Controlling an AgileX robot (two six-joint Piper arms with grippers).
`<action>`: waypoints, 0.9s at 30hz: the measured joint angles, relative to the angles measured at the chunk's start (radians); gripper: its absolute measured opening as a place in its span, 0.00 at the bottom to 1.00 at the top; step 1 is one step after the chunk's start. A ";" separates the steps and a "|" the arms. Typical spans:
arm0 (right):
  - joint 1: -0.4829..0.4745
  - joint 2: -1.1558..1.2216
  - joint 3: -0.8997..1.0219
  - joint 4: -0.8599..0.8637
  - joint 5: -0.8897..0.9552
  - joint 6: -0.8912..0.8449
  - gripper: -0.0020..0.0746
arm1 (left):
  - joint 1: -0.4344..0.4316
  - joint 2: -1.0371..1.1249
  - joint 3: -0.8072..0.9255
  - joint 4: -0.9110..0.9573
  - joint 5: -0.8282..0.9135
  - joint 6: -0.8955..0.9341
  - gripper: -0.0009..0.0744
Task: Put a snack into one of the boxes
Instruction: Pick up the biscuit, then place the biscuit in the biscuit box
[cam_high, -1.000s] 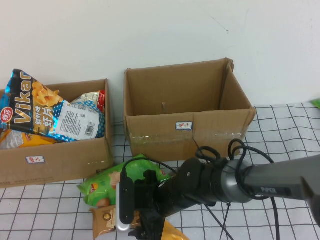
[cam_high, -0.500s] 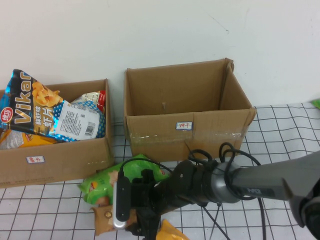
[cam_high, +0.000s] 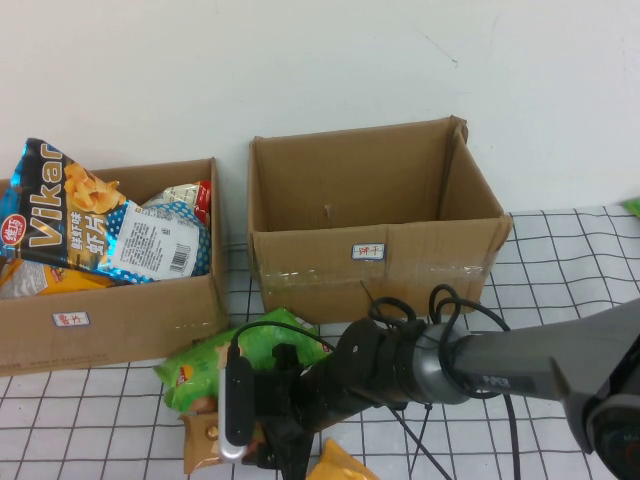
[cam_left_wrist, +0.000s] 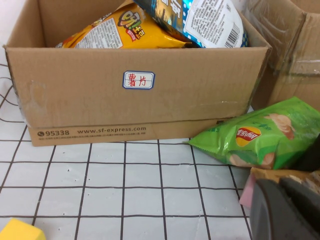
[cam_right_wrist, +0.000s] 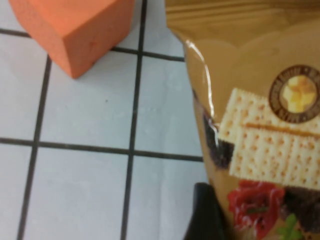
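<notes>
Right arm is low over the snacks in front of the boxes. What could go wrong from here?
The right gripper sits low over the brown cracker pack, which lies against the green chip bag; closing could pinch both or drag the bag along. One fingertip shows only at the pack's edge, so the grip may slip. The left box is already heaped with bags; the empty right box looks safer. The left gripper is out of view.

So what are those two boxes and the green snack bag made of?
Both boxes, left and right, look like plain brown matte cardboard with taped seams. The green bag seems glossy plastic film, crinkled and shiny. The right hand hovers low nearby; left hand unseen.
</notes>
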 joint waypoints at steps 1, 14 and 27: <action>0.000 0.000 -0.003 0.000 0.000 0.000 0.65 | 0.000 0.000 0.000 0.000 0.000 0.000 0.01; 0.000 -0.223 -0.015 0.025 0.146 0.099 0.65 | 0.000 0.000 0.000 0.000 0.000 0.000 0.01; -0.111 -0.567 -0.015 0.031 0.029 0.168 0.65 | 0.000 0.000 0.000 0.000 0.000 0.000 0.01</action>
